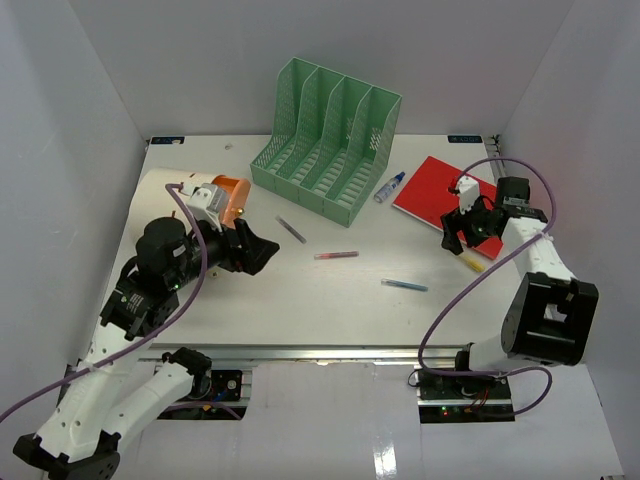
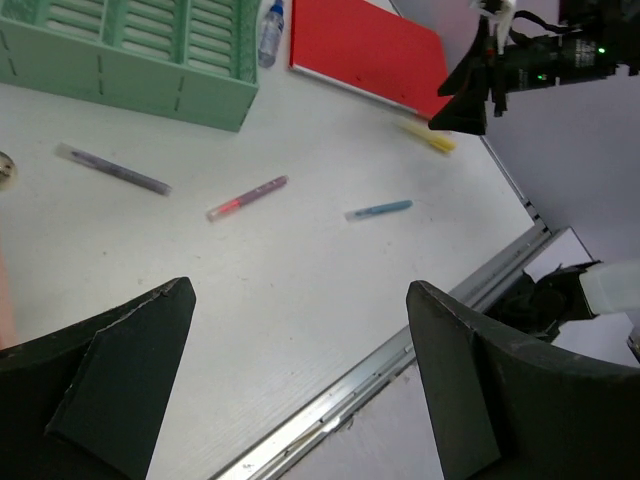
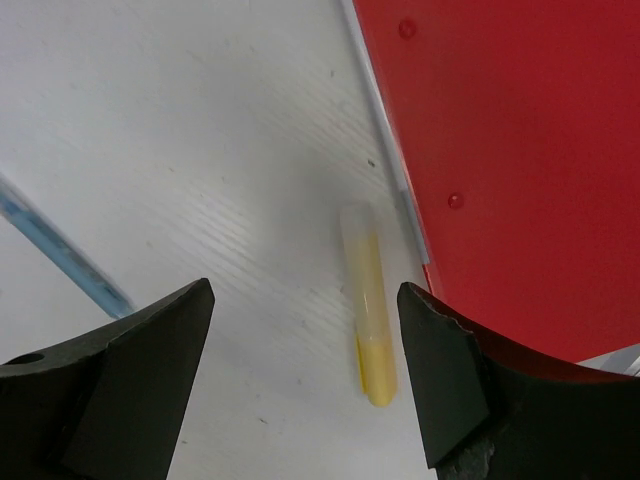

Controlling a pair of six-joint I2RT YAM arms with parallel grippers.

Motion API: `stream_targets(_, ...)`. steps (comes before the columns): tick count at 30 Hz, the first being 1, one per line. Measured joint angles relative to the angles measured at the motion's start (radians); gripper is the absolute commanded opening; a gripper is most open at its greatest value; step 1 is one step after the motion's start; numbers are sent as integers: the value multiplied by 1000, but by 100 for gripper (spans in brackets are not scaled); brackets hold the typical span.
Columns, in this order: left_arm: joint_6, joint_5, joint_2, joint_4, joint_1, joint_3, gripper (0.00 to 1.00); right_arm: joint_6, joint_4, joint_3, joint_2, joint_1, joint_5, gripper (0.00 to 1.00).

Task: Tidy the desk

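The white desk carries scattered pens: a purple one, a red one, a blue one and a short yellow marker. My left gripper hovers over the left side, open, with only bare desk and the front rail between its fingers. My right gripper is open just above the yellow marker, which lies between the jaws, nearer the right finger, beside the red notebook.
A green file organizer stands at the back centre. A small white bottle with a blue cap lies between it and the red notebook. An orange object sits behind the left wrist. White walls enclose three sides.
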Motion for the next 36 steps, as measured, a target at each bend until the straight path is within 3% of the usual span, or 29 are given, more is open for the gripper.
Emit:
stream_targets(8,-27,67,-98,22,0,-65,98,-209,-81,3,161,7,178,71)
stream_targets(16,-33,66,-150,14,0,-98,98,-273,-43,1,231,25,275,66)
stream_targets(19,-38,66,-152,9,0,-101,98,-285,-19,1,243,28,282,60)
stream_targets(26,-64,66,-160,7,0,-101,98,-298,16,2,279,35,279,45)
stream_targets(33,-100,66,-185,-2,0,-101,98,-316,23,2,281,41,276,13)
stream_targets(36,-119,71,-191,-9,0,-101,98,-326,22,2,281,42,273,8)
